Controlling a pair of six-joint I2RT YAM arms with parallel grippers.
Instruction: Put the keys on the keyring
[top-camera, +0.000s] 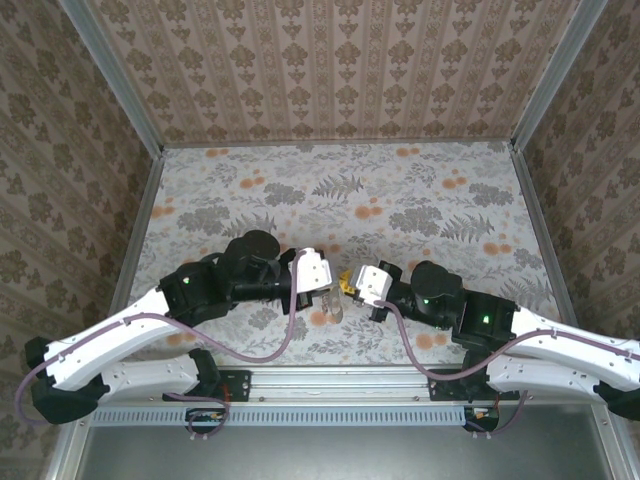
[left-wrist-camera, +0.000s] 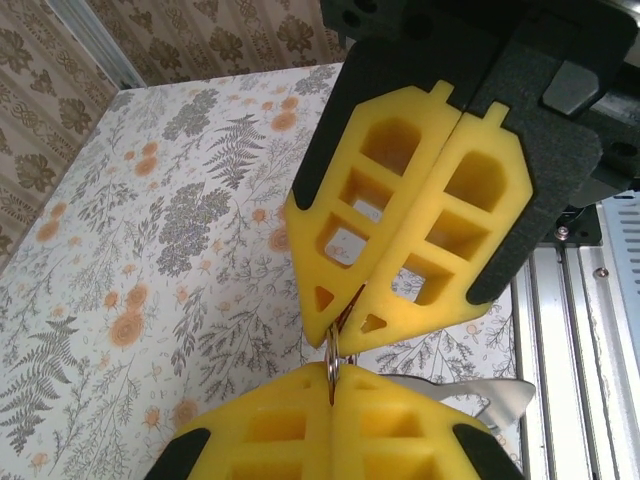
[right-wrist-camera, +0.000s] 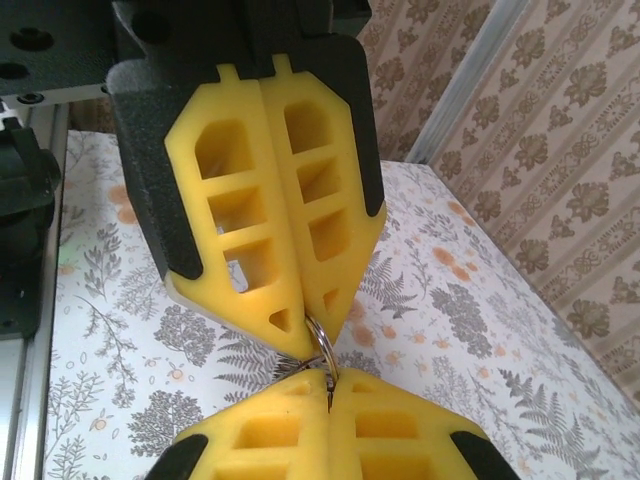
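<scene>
Left tool (left-wrist-camera: 332, 378), right tool (right-wrist-camera: 328, 388): both clenched on keyring (right-wrist-camera: 322, 336) | tabletop (top-camera: 400, 200): floral print | walls (top-camera: 330, 70): patterned paper

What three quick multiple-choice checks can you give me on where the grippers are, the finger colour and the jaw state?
1. Where do the left gripper and the right gripper meet?
A) at the far wall
B) over the table, towards its near edge, about midway across
C) beyond the table's left side

2. What colour are the fingers?
A) yellow
B) blue
C) white

3. How do the jaws stand?
A) both wide open
B) left open, right shut
C) both shut, pinching a metal ring between the tips

Answers:
1 B: the top view has the two grippers tip to tip just ahead of the arms.
2 A: both wrist views show bright yellow fingers on black backings.
3 C: in each wrist view both finger pairs are pressed together, and the ring runs into both seams.
</scene>
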